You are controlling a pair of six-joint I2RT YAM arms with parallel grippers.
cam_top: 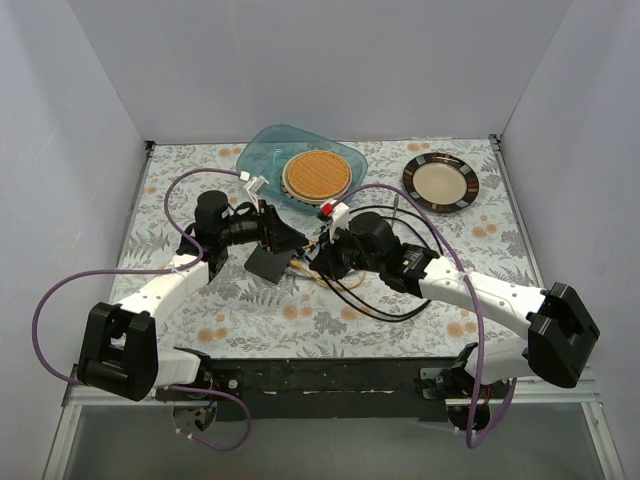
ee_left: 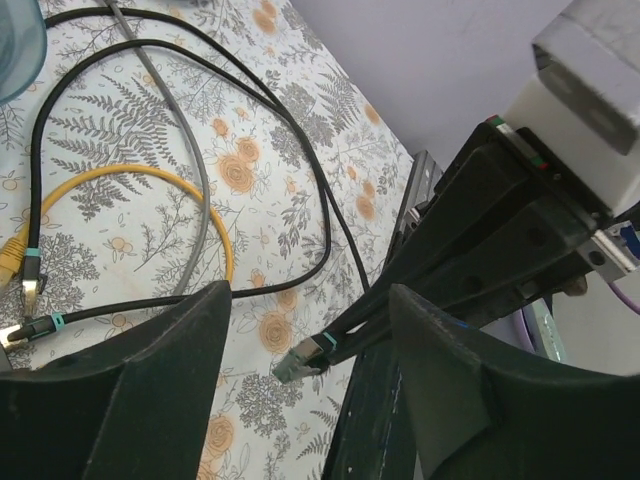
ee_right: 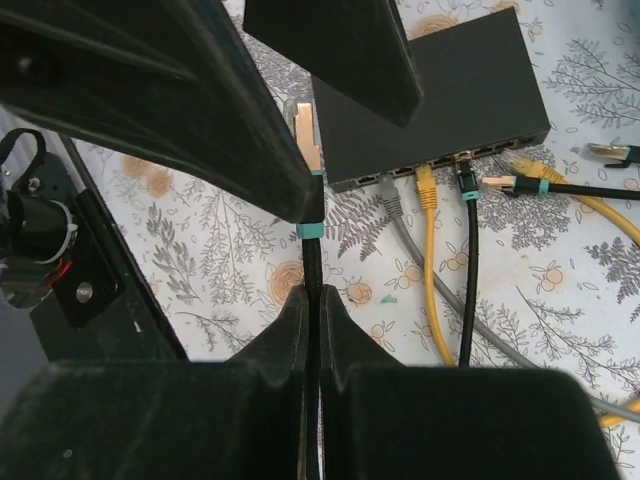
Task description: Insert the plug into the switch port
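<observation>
On the bench [cam_top: 300, 322], at the back, I see a teal glass dish [cam_top: 258, 158] with a round woven mat [cam_top: 316, 175] lying in it. To its right, well apart, sits a dark-rimmed plate [cam_top: 412, 180] with a beige centre.

The switch [ee_right: 450, 100] lies flat near the middle of the bench, just in front of the dish, with its port row facing my right arm. Three leads sit side by side in that row: a gray cable [ee_right: 400, 225], a yellow cable [ee_right: 430, 260] and a black cable [ee_right: 468, 270]. A loose connector [ee_right: 515, 183] with a teal band lies just beside them, outside the ports.

My right jaws are clamped together on the black lead of the plug [ee_right: 307, 130], just behind its own teal band. The plug is held up, clear of the bench, near the end of the port edge and not in any port. My left jaws stand wide apart, and the plug tip sits in the gap between them. I can't read any writing on the switch from here.
</observation>
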